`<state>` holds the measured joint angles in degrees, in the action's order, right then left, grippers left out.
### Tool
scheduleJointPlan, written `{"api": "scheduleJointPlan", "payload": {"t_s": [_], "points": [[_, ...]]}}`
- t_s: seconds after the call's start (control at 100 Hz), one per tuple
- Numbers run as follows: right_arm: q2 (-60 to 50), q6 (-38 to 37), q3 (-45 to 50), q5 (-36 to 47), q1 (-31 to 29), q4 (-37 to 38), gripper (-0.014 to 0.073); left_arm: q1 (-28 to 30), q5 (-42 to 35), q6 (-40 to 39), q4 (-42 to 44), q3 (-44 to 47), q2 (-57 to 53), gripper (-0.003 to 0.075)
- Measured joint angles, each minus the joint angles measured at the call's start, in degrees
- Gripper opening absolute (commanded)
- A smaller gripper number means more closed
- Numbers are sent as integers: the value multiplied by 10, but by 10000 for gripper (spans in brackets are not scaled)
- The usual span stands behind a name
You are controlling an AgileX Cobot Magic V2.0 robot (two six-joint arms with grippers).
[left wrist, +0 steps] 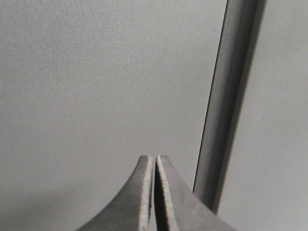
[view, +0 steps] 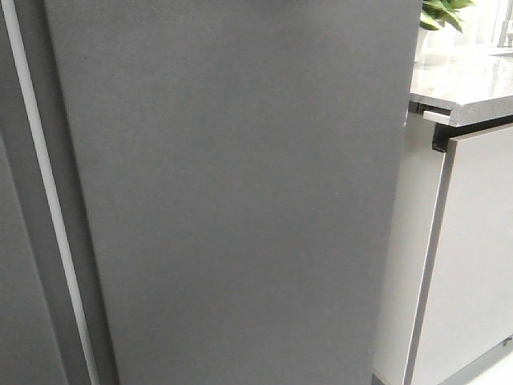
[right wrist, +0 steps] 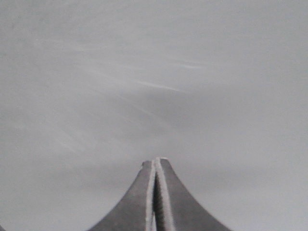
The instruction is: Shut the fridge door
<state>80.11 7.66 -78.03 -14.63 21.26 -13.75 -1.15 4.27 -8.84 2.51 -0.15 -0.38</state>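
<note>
The fridge door [view: 240, 200] is a flat matte dark grey panel that fills most of the front view. A white seal strip [view: 50, 208] runs down its left edge, beside the matching dark grey door [view: 16, 321]. Neither gripper shows in the front view. My left gripper [left wrist: 154, 159] is shut and empty, pointing at a dark grey panel [left wrist: 96, 86] next to a vertical seam [left wrist: 226, 106]. My right gripper [right wrist: 156, 161] is shut and empty, its tips close to a plain grey surface [right wrist: 154, 72]; I cannot tell whether they touch it.
To the right of the door stand pale grey cabinet fronts [view: 473, 265] under a light stone countertop [view: 465, 80] with a green plant [view: 445, 12] at the back. A strip of floor [view: 497, 373] shows at the bottom right.
</note>
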Motion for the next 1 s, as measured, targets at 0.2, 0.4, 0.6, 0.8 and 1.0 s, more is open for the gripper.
{"api": "scheduleJointPlan", "payload": {"t_s": [0.2, 0.4, 0.6, 0.8, 1.0], "points": [[-155, -2, 144, 0, -69, 9, -71, 0, 0, 0, 0, 0, 0, -20], [-358, -2, 314, 3, -140, 17, -71, 0, 0, 0, 0, 0, 0, -20], [-579, -3, 479, 9, -175, 22, -71, 0, 0, 0, 0, 0, 0, -20], [-703, -3, 631, 31, -179, 36, -71, 0, 0, 0, 0, 0, 0, -20], [-772, -13, 750, 69, -190, 45, -71, 0, 0, 0, 0, 0, 0, -20]]}}
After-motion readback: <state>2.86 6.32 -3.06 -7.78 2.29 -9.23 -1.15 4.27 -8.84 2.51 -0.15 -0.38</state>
